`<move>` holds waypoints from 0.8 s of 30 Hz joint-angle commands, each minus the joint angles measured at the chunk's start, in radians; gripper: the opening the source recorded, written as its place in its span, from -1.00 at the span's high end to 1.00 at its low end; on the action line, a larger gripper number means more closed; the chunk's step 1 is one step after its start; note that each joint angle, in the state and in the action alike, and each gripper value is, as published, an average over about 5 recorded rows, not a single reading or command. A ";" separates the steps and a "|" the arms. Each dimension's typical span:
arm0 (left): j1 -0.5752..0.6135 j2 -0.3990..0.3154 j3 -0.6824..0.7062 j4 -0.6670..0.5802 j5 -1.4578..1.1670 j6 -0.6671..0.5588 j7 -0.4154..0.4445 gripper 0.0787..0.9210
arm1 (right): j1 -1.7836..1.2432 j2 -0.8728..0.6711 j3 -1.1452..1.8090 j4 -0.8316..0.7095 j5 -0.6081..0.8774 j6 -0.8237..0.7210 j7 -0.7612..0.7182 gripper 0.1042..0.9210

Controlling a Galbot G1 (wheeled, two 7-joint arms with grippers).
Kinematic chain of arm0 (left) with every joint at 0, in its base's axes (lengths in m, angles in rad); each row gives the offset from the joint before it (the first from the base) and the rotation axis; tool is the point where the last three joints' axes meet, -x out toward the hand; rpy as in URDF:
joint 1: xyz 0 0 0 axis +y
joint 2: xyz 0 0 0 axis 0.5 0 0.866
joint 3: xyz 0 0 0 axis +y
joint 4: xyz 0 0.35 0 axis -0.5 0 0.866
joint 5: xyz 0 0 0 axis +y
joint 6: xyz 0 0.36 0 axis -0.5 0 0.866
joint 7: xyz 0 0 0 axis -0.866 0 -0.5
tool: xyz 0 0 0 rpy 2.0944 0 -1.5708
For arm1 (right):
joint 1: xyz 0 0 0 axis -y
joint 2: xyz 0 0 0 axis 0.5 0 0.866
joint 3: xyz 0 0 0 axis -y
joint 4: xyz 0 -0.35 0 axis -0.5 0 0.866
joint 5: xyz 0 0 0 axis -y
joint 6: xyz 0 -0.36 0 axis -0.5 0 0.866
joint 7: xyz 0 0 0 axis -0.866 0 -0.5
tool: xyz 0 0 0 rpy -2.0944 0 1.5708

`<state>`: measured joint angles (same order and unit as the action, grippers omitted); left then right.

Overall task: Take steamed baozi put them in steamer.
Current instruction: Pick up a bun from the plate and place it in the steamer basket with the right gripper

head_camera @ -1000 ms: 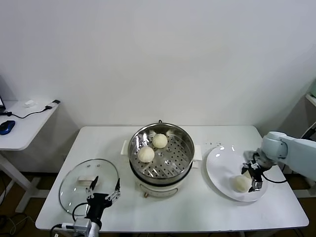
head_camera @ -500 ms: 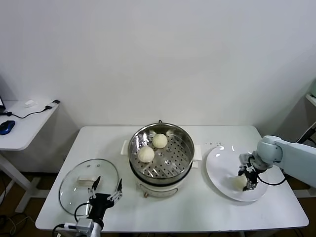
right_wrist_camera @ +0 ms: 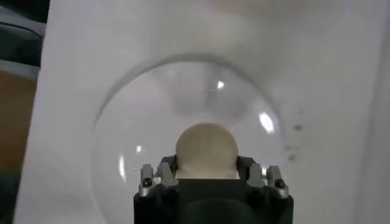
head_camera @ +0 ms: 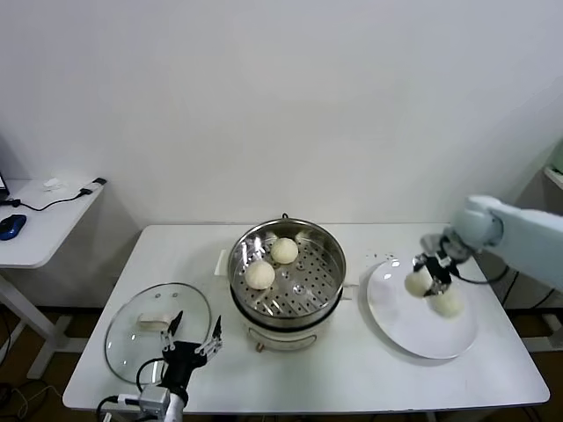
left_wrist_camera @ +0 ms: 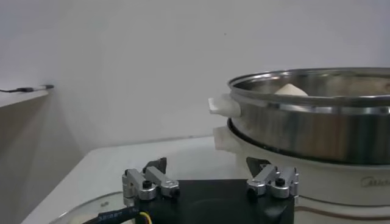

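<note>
Right gripper (head_camera: 431, 274) was up over the white plate (head_camera: 413, 334) at roughly the plate's 12 o'clock, fingers clamped on one baozi (head_camera: 416, 282); the right wrist view showed that same bun (right_wrist_camera: 206, 150) pinched between the two fingers (right_wrist_camera: 159, 176) with the plate (right_wrist_camera: 122, 176) well below it, so it was lifted clear, not resting. A second bun (head_camera: 447, 302) showed just beside the gripper at its 4 o'clock, over the plate; I couldn't tell whether it was touching the plate surface. The steamer (head_camera: 327, 290) sat mid-table at the plate's 9 o'clock, near it but apart. Two buns were already on its perforated tray: one (head_camera: 284, 251) toward 12 o'clock, the other (head_camera: 260, 275) toward 9 o'clock, close to each other. The left wrist view caught the steamer wall (left_wrist_camera: 317, 128) from the side with the top of a bun (left_wrist_camera: 290, 90) just over the rim. Left gripper (head_camera: 190, 345) was parked at the table's near edge, at the steamer's 7 o'clock, fingers spread wide with nothing between them, seen the same way in its own wrist view (left_wrist_camera: 210, 182). The glass lid (head_camera: 132, 338) lay flat on the table (head_camera: 352, 378) at the steamer's 8 o'clock, right beside the left gripper. A side desk (head_camera: 44, 229) with a blue mouse (head_camera: 10, 225) stood at the far 9 o'clock.
</note>
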<state>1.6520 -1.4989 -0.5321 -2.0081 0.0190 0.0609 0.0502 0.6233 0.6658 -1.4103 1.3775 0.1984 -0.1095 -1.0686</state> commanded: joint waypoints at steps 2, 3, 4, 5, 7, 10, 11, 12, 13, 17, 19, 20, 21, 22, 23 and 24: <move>0.003 0.005 0.000 -0.002 -0.001 0.000 0.001 -0.77 | 0.350 0.250 0.028 0.114 0.067 0.153 -0.100 -0.32; 0.004 0.006 -0.001 -0.003 -0.001 0.000 0.001 -0.77 | 0.360 0.283 0.043 0.144 0.073 0.164 -0.101 -0.32; 0.005 0.007 -0.001 -0.004 -0.001 0.000 0.001 -0.77 | 0.367 0.308 0.054 0.170 0.078 0.172 -0.101 -0.32; 0.006 0.008 -0.002 -0.005 -0.001 0.000 0.001 -0.77 | 0.370 0.336 0.064 0.201 0.080 0.183 -0.100 -0.32; 0.007 0.009 -0.005 -0.006 -0.001 0.000 0.001 -0.77 | 0.369 0.386 0.070 0.259 0.076 0.201 -0.097 -0.32; 0.008 0.009 -0.009 -0.006 -0.001 -0.001 0.001 -0.77 | 0.352 0.447 0.044 0.329 0.056 0.231 -0.087 -0.32; 0.009 0.009 -0.010 -0.007 -0.001 -0.001 0.001 -0.77 | 0.344 0.461 0.029 0.342 0.043 0.243 -0.082 -0.32; 0.009 0.009 -0.011 -0.007 -0.001 -0.001 0.000 -0.77 | 0.335 0.474 0.010 0.354 0.025 0.258 -0.075 -0.32; 0.010 0.008 -0.011 -0.007 -0.001 -0.001 0.000 -0.77 | 0.324 0.486 -0.012 0.362 0.005 0.274 -0.067 -0.32; 0.011 0.006 -0.011 -0.007 -0.002 -0.001 0.000 -0.77 | 0.283 0.506 -0.088 0.360 -0.075 0.325 -0.038 -0.32; 0.011 0.004 -0.011 -0.008 -0.002 -0.001 0.000 -0.77 | 0.261 0.509 -0.112 0.352 -0.107 0.336 -0.026 -0.32; 0.011 0.003 -0.010 -0.009 -0.002 0.000 0.000 -0.77 | 0.249 0.511 -0.120 0.347 -0.120 0.339 -0.021 -0.32; 0.010 0.003 -0.010 -0.009 -0.002 0.000 0.000 -0.77 | 0.239 0.512 -0.126 0.342 -0.131 0.342 -0.017 -0.32; 0.010 0.002 -0.009 -0.010 -0.002 0.001 0.000 -0.77 | 0.228 0.514 -0.130 0.334 -0.141 0.344 -0.012 -0.32; 0.010 0.001 -0.008 -0.010 -0.002 0.002 -0.001 -0.77 | 0.216 0.515 -0.134 0.327 -0.149 0.346 -0.008 -0.32; 0.010 0.000 -0.007 -0.011 -0.002 0.002 -0.001 -0.77 | 0.204 0.517 -0.138 0.320 -0.155 0.348 -0.004 -0.32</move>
<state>1.6621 -1.4973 -0.5403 -2.0178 0.0173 0.0617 0.0496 0.8556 1.1085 -1.4878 1.6598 0.1260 0.1748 -1.0920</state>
